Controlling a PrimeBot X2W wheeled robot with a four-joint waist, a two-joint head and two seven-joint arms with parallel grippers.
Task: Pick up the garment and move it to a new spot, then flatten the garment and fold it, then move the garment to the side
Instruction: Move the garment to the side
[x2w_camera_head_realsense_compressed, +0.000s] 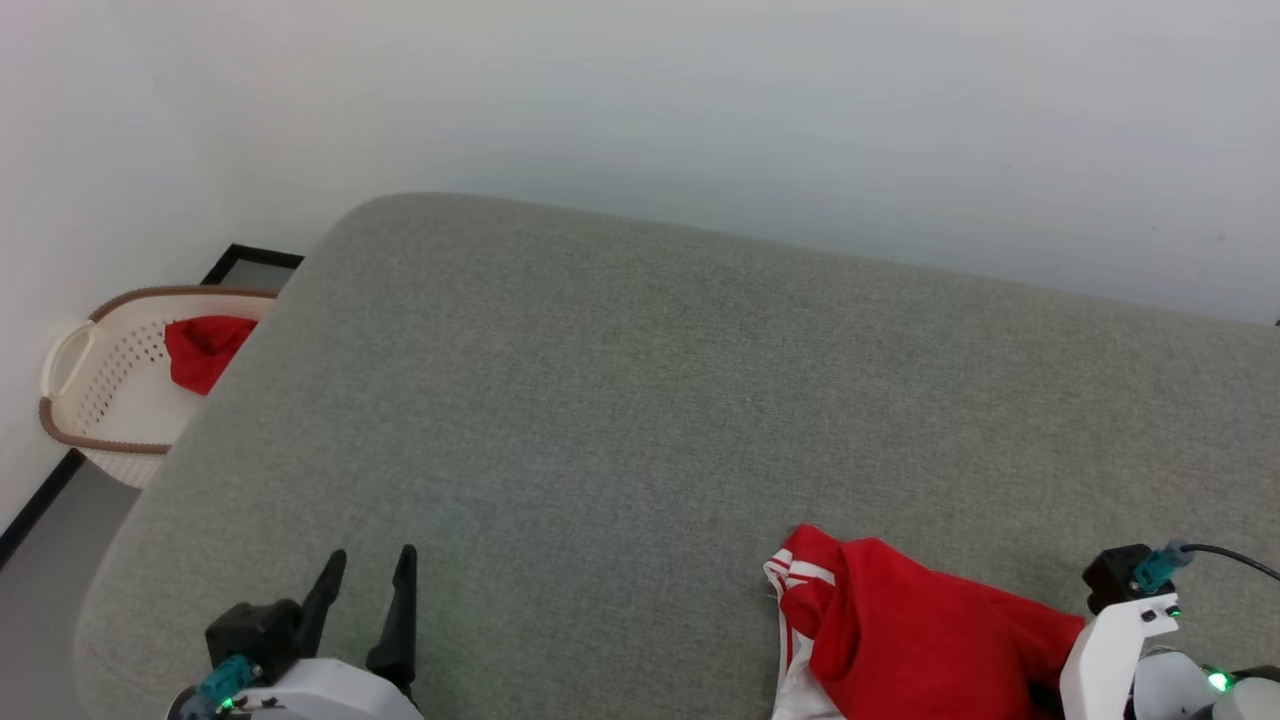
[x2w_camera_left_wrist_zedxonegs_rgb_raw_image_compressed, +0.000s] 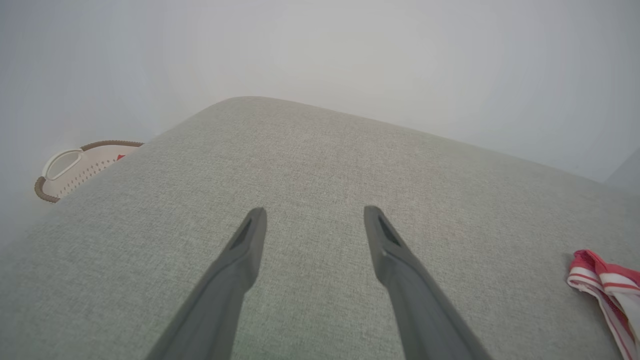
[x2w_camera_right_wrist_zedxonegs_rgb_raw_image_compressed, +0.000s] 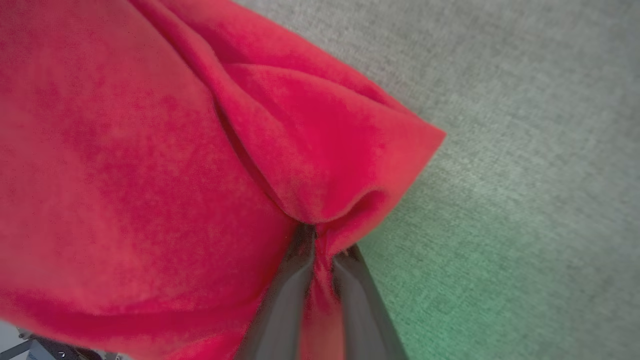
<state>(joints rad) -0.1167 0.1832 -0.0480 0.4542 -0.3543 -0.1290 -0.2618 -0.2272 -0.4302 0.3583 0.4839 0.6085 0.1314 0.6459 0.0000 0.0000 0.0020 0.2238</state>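
The garment (x2w_camera_head_realsense_compressed: 900, 640), bright red with white and striped trim, lies bunched on the grey padded surface (x2w_camera_head_realsense_compressed: 640, 400) at the near right. Its striped edge (x2w_camera_left_wrist_zedxonegs_rgb_raw_image_compressed: 605, 285) shows at the right of the left wrist view. In the right wrist view my right gripper (x2w_camera_right_wrist_zedxonegs_rgb_raw_image_compressed: 325, 245) is pinched on a fold at the corner of the red garment (x2w_camera_right_wrist_zedxonegs_rgb_raw_image_compressed: 150, 150), with cloth between the two fingers. The right arm's white wrist (x2w_camera_head_realsense_compressed: 1110, 650) stands at the garment's right end. My left gripper (x2w_camera_head_realsense_compressed: 372, 553) (x2w_camera_left_wrist_zedxonegs_rgb_raw_image_compressed: 315, 211) hovers open over bare surface at the near left, holding nothing.
A cream laundry basket (x2w_camera_head_realsense_compressed: 100, 390) (x2w_camera_left_wrist_zedxonegs_rgb_raw_image_compressed: 75, 167) with a brown rim sits on the floor beyond the surface's left edge, with a small red cloth scrap (x2w_camera_head_realsense_compressed: 205, 350) inside. A pale wall runs behind the surface. The rounded far-left corner of the surface drops off toward the basket.
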